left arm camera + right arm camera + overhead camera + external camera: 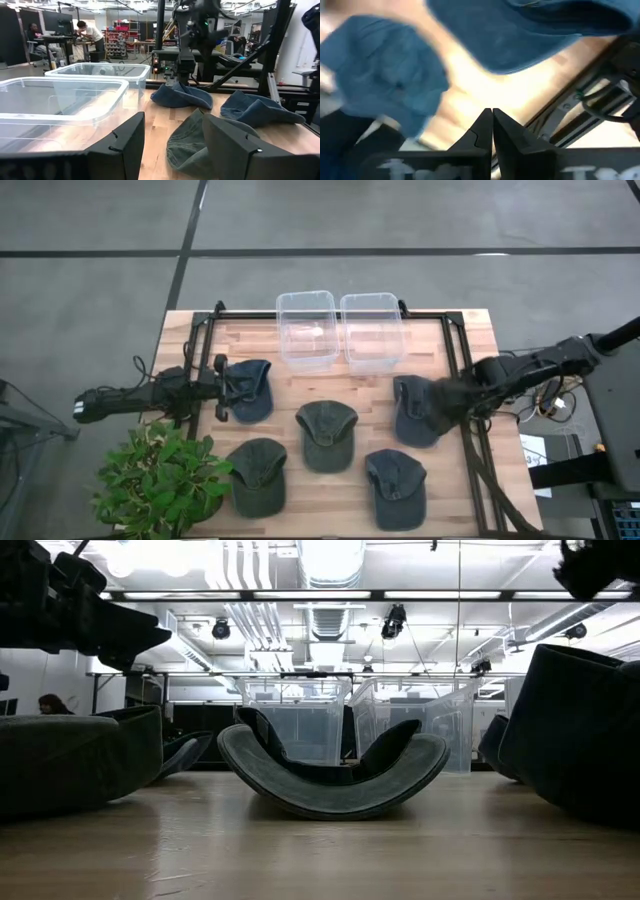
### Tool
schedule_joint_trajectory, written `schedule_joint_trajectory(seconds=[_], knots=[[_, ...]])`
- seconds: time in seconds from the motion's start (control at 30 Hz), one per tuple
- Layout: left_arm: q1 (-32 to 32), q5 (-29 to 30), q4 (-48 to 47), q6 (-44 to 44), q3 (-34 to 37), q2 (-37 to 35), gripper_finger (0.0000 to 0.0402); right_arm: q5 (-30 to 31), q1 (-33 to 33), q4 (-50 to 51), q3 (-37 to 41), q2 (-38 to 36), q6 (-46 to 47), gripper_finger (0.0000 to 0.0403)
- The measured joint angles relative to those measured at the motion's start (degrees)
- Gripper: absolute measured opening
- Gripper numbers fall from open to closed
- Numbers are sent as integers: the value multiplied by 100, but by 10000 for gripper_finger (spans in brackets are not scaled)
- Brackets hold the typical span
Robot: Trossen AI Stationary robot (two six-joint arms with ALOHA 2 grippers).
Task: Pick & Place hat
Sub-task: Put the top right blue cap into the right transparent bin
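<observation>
High view: five hats on a wooden table [300, 385], two clear bins side by side at the far edge, left bin [306, 330] and right bin [371, 330]. Left gripper [222, 388] at the table's left side, right over a blue hat [250, 390]; fingers [125, 142] spread wide in the left wrist view, nothing between them, no contact with the hat visible. Right gripper [452, 400] at the right side, just beside another blue hat [414, 410], touching or overlapping its edge from above; fingers [492, 131] pressed together in the right wrist view, no cloth pinched between them, blue fabric [390, 85] blurred beyond. Green hat [326, 435] in the table's middle, second green hat [259, 475] near the front left beside a potted plant [165, 480], third blue hat [395, 485] front right. Low view: one hat [335, 775] upside down, brim curling upward, bins behind it. Both bins without hats inside.
</observation>
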State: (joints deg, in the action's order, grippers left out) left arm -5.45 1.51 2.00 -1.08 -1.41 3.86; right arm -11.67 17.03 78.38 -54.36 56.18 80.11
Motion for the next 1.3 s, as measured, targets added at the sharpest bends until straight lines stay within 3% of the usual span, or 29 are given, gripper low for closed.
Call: schedule_joint_trajectory(seconds=[0.3,0.4,0.53,0.63,0.93,1.3], knots=[[0,94,-4,23,0,0,193,1410,1283,-725,906,-491,2627,9],[0,165,-4,58,0,0,193,1401,1498,-752,1157,-593,3100,9],[0,165,-6,151,0,0,193,738,1621,-920,1407,-571,3282,14],[0,165,-9,153,0,0,193,647,1638,-921,1381,-418,3224,30],[0,299,-13,139,45,0,193,760,1638,-941,1400,120,3424,108],[0,294,-6,118,68,0,193,1338,1633,-851,1398,945,4169,187]])
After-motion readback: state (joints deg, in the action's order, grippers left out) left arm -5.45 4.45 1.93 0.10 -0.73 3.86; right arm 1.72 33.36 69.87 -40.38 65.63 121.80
